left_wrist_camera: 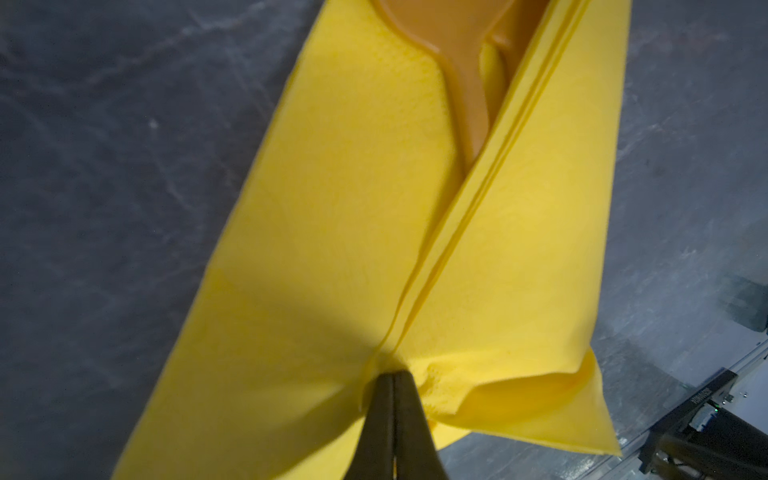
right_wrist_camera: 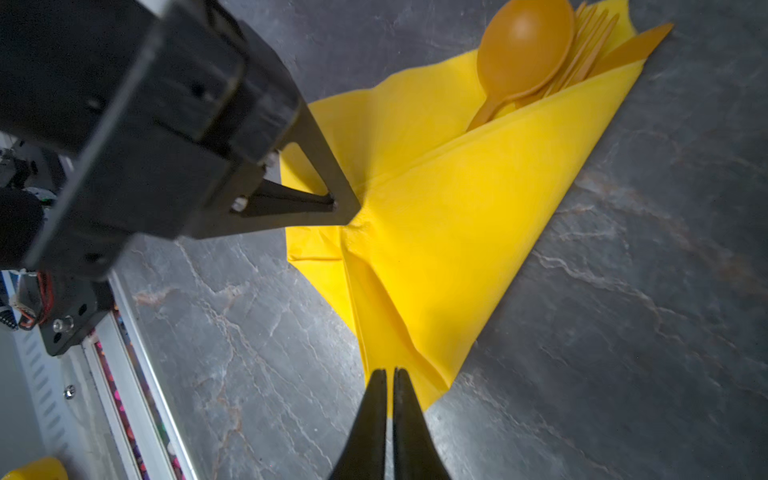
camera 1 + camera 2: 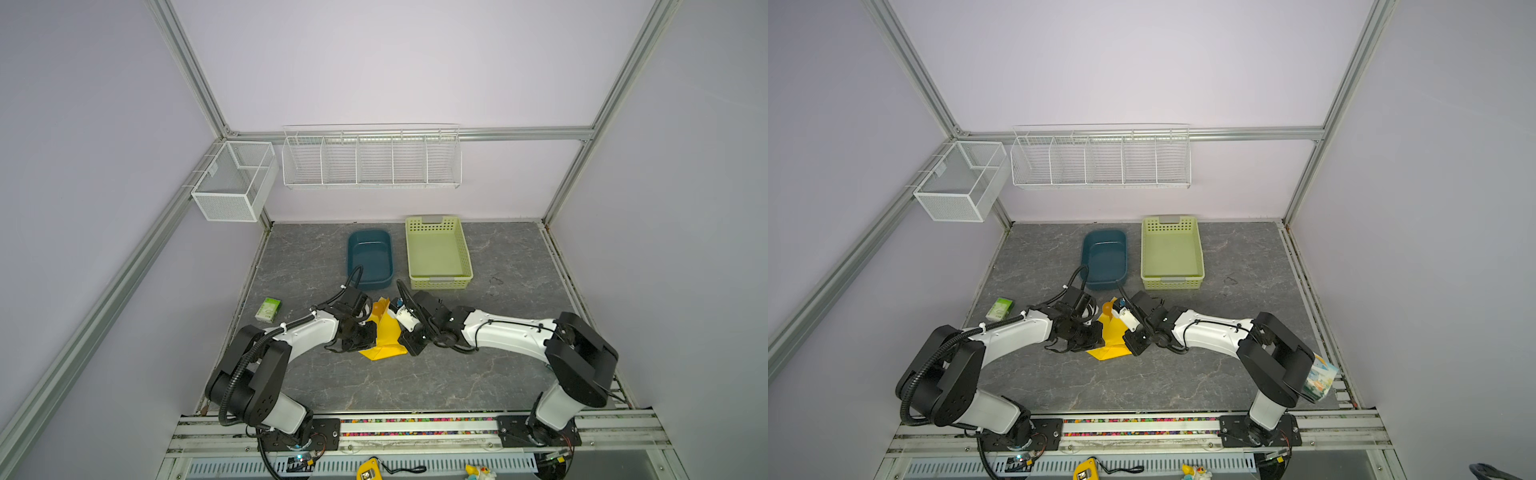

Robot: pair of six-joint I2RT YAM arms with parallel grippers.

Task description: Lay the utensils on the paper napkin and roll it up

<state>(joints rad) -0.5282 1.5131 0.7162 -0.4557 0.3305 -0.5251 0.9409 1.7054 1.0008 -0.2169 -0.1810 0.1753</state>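
Observation:
The yellow paper napkin lies folded into a loose wrap mid-table between both arms. The utensils sit inside it, and their heads stick out at the far end: the spoon, the fork and the thin straight piece. My left gripper is shut on a bunched fold at the napkin's middle. At the near corner of the napkin, my right gripper is shut, with yellow paper between its tips. The utensil handles are hidden under the paper.
A dark blue tub and a light green basket stand behind the napkin. A small green-white packet lies at the left. A patterned tissue pack sits behind the right arm's elbow. White wire baskets hang on the back wall.

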